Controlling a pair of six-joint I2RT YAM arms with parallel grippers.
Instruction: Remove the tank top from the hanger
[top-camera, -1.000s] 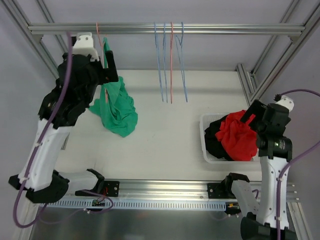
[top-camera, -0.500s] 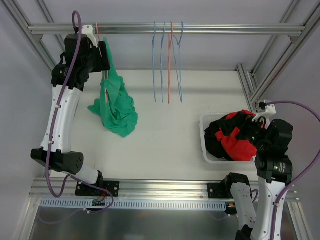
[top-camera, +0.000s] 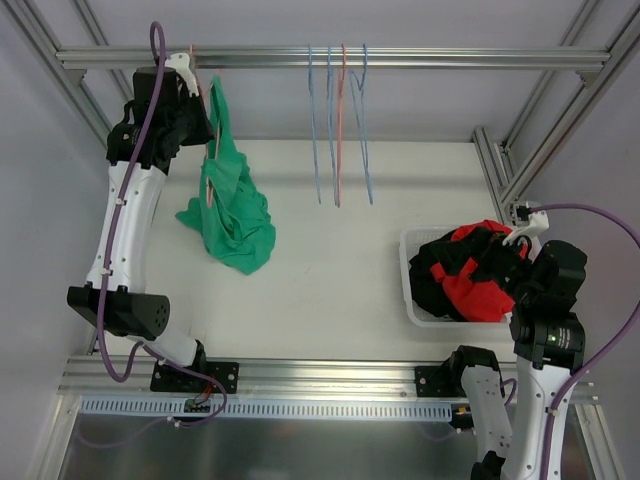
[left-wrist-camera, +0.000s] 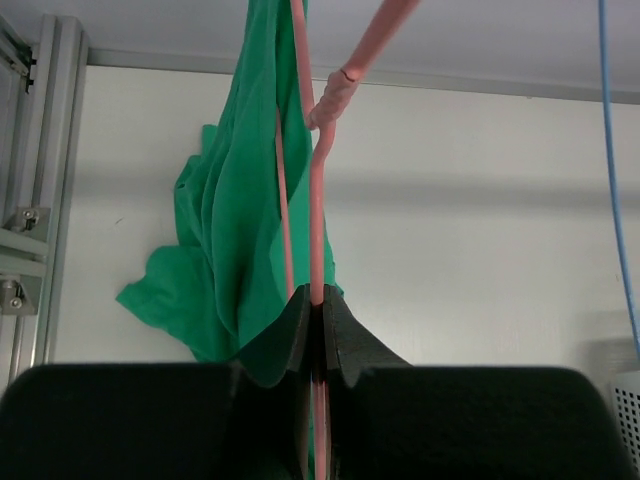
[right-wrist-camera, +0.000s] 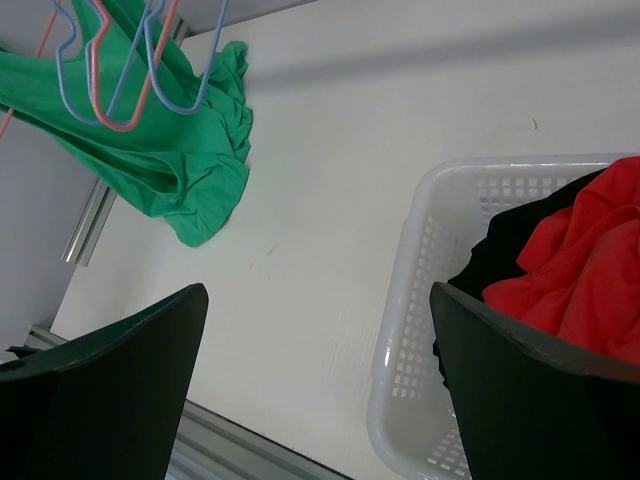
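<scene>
Near right edge: the right arm stands folded upright, right gripper (right-wrist-camera: 315, 300) spread wide over the basket (right-wrist-camera: 398, 330). Far left corner: the left arm is stretched tall, left gripper (left-wrist-camera: 315, 312) clenched on the pink hanger (left-wrist-camera: 318, 220). The green tank top (left-wrist-camera: 235, 240) drapes from it, hem pooled on the table (top-camera: 330, 280). A second ago the left arm was bent and the right sat farther to the right.

White-black arms (top-camera: 122, 230) — purple cables (top-camera: 153, 45), black jaws

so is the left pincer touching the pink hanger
Touching. The left wrist view shows the left pincer closed on the pink hanger wire, with no gap.
</scene>
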